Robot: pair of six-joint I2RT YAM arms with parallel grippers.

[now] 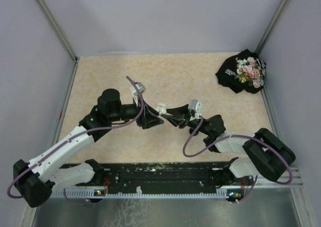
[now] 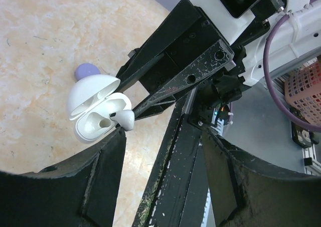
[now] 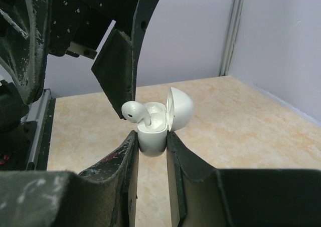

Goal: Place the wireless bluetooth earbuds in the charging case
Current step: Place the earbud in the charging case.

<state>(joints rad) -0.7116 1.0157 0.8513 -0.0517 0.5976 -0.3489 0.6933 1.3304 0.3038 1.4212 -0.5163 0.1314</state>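
Note:
My right gripper [image 3: 151,143] is shut on a white charging case [image 3: 152,136] and holds it above the table with its lid [image 3: 181,108] swung open. A white earbud [image 3: 134,110] stands with its stem in one socket and its head sticking out to the left. My left gripper [image 2: 163,134] is open wide, and one fingertip [image 3: 119,81] touches the earbud's head. In the left wrist view the case [image 2: 93,118] and earbud [image 2: 125,119] sit at the tip of my left finger. In the top view both grippers meet at the case [image 1: 161,108] mid-table.
A tiny white bit lies on the table behind the case. A black floral cloth [image 1: 242,71] sits at the back right corner. A black rail [image 1: 165,174] runs along the near edge.

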